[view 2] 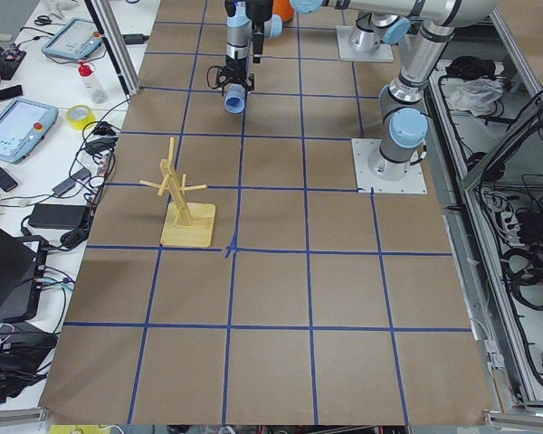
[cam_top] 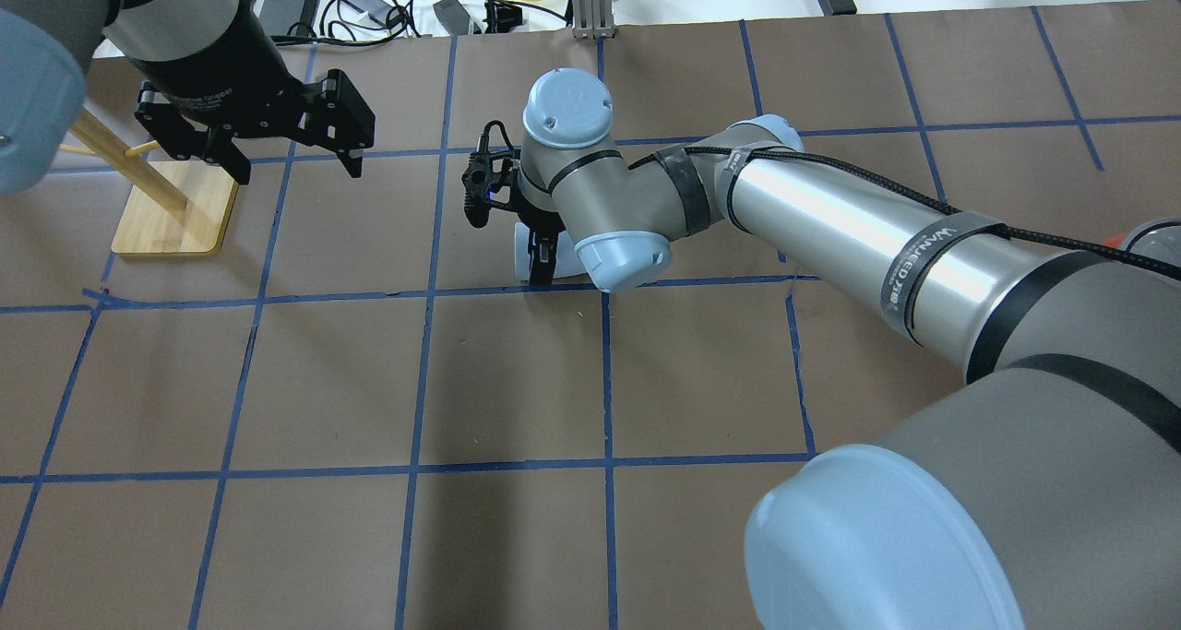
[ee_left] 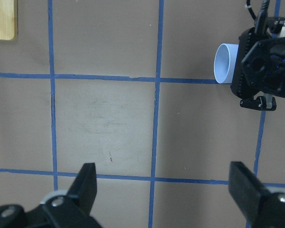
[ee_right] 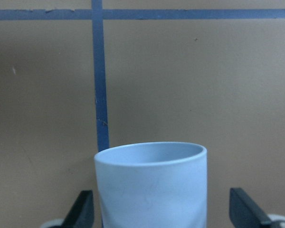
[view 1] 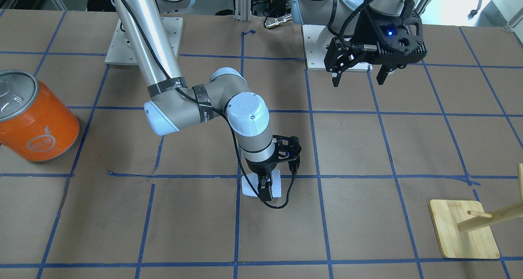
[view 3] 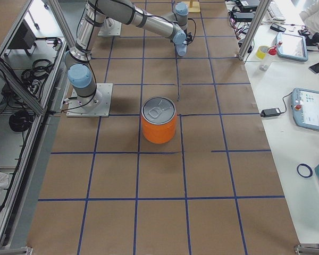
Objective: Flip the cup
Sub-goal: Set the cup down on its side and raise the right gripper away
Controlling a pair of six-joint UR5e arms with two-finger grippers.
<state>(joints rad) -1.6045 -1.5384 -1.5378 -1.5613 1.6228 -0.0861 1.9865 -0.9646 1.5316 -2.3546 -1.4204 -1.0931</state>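
Right gripper (ee_right: 159,211) fingers (ee_right: 83,209) spread around the tipped-over cup (ee_right: 152,185), no squeeze

Cup's lying on its side on the table (view 1: 367,148) next to a blue tape line, bare paper all round. Right wrist view shows a gap at one finger, while the overhead view mostly hides the cup behind the wrist. Left gripper (view 1: 358,78) hangs with its fingers wide apart. The orange can (view 1: 36,119) is well apart.

**Bystanders on the taped table**

A table (view 1: 367,222) covered in brown paper carries a grid of blue tape; a large orange can (view 3: 159,125) with a silver pull-tab top stands upright near one end; a wooden peg stand (view 2: 183,201) on a square base stands well apart, toward the other end. Beside the table, a side bench holds a tablet (view 2: 14,127), a yellow tape roll (view 2: 79,115) and cables.
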